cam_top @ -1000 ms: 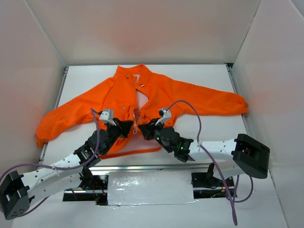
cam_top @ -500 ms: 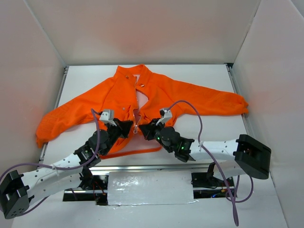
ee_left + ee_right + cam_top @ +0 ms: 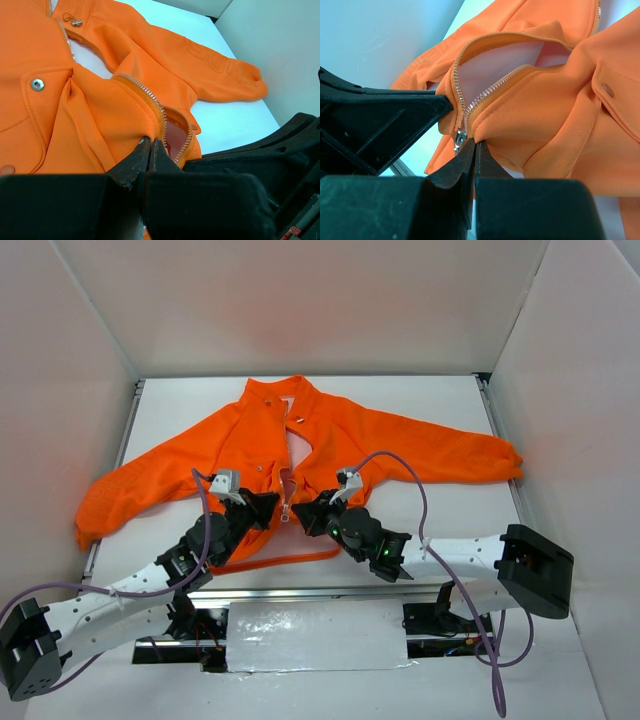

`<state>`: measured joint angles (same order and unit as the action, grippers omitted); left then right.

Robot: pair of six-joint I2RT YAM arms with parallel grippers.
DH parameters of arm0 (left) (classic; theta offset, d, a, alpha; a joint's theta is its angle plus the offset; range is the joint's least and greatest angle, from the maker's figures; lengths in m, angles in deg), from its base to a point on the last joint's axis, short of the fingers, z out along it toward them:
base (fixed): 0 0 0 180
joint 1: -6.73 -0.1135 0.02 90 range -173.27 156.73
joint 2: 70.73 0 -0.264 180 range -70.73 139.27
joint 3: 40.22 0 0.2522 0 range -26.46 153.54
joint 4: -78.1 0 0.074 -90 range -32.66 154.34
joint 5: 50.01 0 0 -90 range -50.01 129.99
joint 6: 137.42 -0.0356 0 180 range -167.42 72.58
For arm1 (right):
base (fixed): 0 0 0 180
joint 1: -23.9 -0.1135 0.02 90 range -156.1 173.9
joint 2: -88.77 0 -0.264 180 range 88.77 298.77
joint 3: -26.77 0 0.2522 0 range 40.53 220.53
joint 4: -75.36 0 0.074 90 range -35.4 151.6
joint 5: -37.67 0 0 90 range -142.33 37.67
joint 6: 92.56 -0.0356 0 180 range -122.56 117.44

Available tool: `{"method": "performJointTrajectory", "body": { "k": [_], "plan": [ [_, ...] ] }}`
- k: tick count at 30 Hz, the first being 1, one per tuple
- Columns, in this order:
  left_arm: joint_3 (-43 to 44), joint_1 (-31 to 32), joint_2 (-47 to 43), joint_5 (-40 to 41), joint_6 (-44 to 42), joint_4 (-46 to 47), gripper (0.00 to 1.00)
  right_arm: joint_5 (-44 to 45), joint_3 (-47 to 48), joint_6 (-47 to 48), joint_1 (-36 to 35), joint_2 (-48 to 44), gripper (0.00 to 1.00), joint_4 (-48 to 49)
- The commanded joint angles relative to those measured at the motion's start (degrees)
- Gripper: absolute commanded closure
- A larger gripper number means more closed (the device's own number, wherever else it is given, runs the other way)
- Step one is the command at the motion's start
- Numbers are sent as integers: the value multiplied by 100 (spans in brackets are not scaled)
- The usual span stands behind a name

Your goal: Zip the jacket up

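2 arms (image 3: 130, 588) (image 3: 455, 555) fwd, claws (image 3: 271, 504) (image 3: 304, 513) on jacket (image 3: 235, 440)

You are working with two arms built alike: the left arm (image 3: 120, 597) and the right arm (image 3: 462, 554) have white shells, black joints and a boxy black housing (image 3: 535, 568) at one end. Small round holes dot the white shell of your left one. A purple-grey cable (image 3: 420, 502) loops along each arm, and a light grey camera block (image 3: 226, 481) sits on each wrist. A green light (image 3: 383, 553) glows on the right arm. The left gripper (image 3: 150, 144) and right gripper (image 3: 474, 146) have matte black fingers (image 3: 132, 167) tapering to thin tips.
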<state>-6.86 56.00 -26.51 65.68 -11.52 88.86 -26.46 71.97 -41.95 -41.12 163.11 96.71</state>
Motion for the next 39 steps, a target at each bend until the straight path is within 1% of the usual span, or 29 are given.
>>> {"method": "performJointTrajectory", "body": {
  "k": [1, 8, 25, 39],
  "plan": [
    [326, 29, 7, 32, -232, 449, 100, -64, -15, -24, -73, -210, 100, 233],
    [343, 29, 25, -3, -250, 449, 100, -117, -86, -24, -73, -280, 100, 277],
    [238, 29, 51, -275, -224, 590, 100, 85, 20, 99, -82, -263, 100, 250],
    [220, 29, 86, -118, -162, 555, 100, 6, -59, 108, -64, -377, 100, 294]
  ]
}}
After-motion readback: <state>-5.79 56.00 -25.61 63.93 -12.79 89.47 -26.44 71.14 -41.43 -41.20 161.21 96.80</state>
